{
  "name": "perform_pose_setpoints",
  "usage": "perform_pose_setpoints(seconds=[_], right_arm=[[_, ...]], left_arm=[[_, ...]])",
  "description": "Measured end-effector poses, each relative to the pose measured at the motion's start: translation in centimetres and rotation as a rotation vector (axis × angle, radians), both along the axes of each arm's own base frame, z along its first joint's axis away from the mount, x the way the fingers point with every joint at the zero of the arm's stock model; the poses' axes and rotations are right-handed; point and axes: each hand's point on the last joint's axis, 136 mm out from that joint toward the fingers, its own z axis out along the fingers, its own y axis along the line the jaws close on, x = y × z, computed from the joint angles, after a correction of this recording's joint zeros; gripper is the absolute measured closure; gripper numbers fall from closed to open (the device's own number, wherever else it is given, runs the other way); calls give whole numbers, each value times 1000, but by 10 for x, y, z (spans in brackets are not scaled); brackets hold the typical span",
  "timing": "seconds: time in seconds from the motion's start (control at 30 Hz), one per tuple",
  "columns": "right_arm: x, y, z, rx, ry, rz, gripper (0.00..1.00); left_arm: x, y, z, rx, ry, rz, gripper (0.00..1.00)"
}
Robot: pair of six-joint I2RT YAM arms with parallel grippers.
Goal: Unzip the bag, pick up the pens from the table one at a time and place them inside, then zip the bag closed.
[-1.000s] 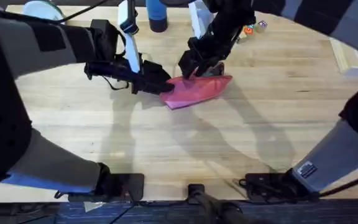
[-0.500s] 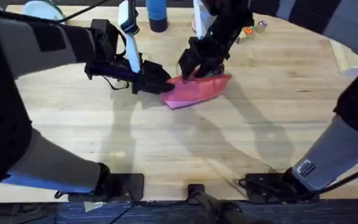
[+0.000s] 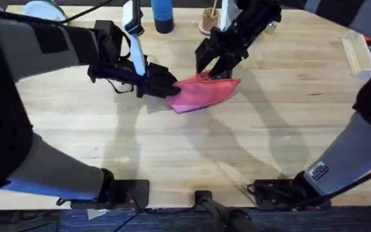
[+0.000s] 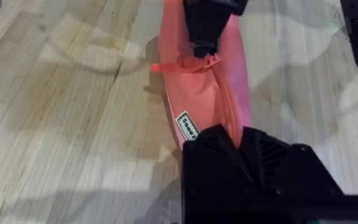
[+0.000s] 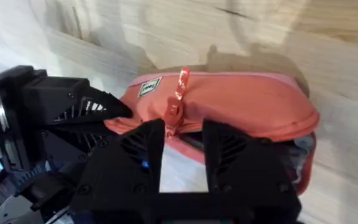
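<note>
The pink-red bag [image 3: 205, 93] lies on the table [image 3: 172, 154] at the far middle. My left gripper [image 3: 169, 87] is shut on the bag's left end, as the left wrist view shows [image 4: 240, 140]. My right gripper [image 3: 216, 67] hovers open just above the bag's far edge, fingers apart on either side of the red zipper pull [image 5: 176, 106] and not pinching it. Right of the pull, the bag [image 5: 241, 102] gapes and shows dark lining. The pens are out of view.
Along the table's far edge stand a blue bottle [image 3: 163, 16], a small wooden cup [image 3: 208, 22] and a pale plate [image 3: 44, 9]. A clear box [image 3: 359, 55] sits at the far right. The near half of the table is bare wood.
My right gripper has shifted slightly to the right, toward the far edge. The left gripper and the bag have stayed put.
</note>
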Motion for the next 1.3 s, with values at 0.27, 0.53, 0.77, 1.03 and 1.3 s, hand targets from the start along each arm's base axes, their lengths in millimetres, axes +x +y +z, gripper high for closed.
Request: perform_pose_setpoints(seconds=[0.27,0.53,0.77,1.03,1.3], right_arm=[[-5,8,-2,-25,-12,25,568],[-8,15,-13,-90,-23,48,570],[-9,18,-27,-141,-20,55,764],[-10,18,-27,-146,-20,51,923],[-9,14,-27,-150,-10,40,964]], left_arm=[[0,0,0,0,1,0,958],[0,0,0,1,0,0,959],[0,0,-1,4,-1,-1,959],[0,0,-1,4,-1,-2,959],[0,-1,-1,4,-1,-3,959]])
